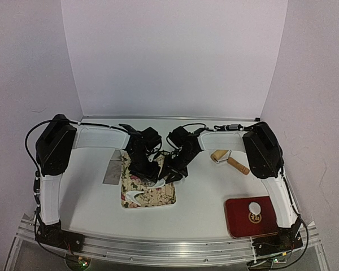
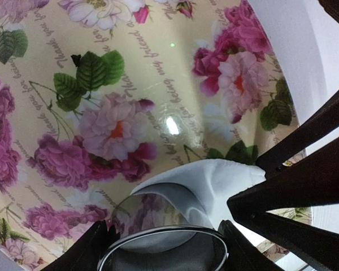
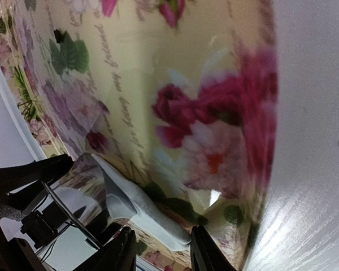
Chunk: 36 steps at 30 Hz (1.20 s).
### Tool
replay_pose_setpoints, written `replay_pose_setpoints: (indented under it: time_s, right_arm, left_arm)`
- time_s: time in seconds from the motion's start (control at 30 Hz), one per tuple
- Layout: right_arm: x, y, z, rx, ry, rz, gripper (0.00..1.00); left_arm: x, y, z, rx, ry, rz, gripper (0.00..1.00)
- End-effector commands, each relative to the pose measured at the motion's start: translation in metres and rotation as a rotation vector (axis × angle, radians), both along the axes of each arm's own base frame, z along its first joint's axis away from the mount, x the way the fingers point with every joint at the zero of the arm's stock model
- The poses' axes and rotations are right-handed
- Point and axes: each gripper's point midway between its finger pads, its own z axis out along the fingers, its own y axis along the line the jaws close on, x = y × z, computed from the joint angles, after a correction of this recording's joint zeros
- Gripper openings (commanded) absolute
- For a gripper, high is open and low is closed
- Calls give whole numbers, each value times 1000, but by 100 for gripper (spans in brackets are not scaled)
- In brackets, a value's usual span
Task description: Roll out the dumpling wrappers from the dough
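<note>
From where I stand the job looks barely begun. One finished wrapper (image 1: 254,206), a small, thin, round white disc, lies on the red tray (image 1: 233,224) near the right arm's base. I see no others.

The rest is still raw: a limp, matte white dough sheet (image 2: 212,180) lies on the glossy flowered mat (image 2: 130,73), its edge curling up smooth and soft. A ragged crescent scrap (image 1: 137,196) sits nearer the front of the mat.

The left gripper (image 2: 165,255) is clamped on a shiny metal ring cutter (image 2: 164,228), thin-walled and round, right against the dough. The right gripper (image 3: 161,251) has its fingers partway apart with the dough's end between them. I cannot tell whether it pinches.

A wooden rolling pin (image 1: 229,159) lies well apart, so more cutting and rolling probably remain.
</note>
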Motion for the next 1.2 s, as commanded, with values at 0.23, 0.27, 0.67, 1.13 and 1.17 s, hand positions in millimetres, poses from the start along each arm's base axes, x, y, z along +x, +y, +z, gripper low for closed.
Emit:
replay_pose_setpoints:
  time_s: [0.23,0.27,0.67,1.13,1.17]
  right_arm:
    - [-3,15,-34,-13,8,36,25]
    - [-3,15,-33,-13,8,36,21]
    - [-3,-7,5,-41,-45,-6,0]
    - [-15,-15,33,17,-19,22,0]
    - [-17,-12,36,32,-14,36,0]
  left_arm:
    - [-1,7,0,-9,15,4,50]
    - [-1,9,-2,2,15,6,50]
    - [3,36,-16,124,11,57,48]
    - [7,45,-19,108,27,86,49]
    - [7,45,-19,103,29,88,49]
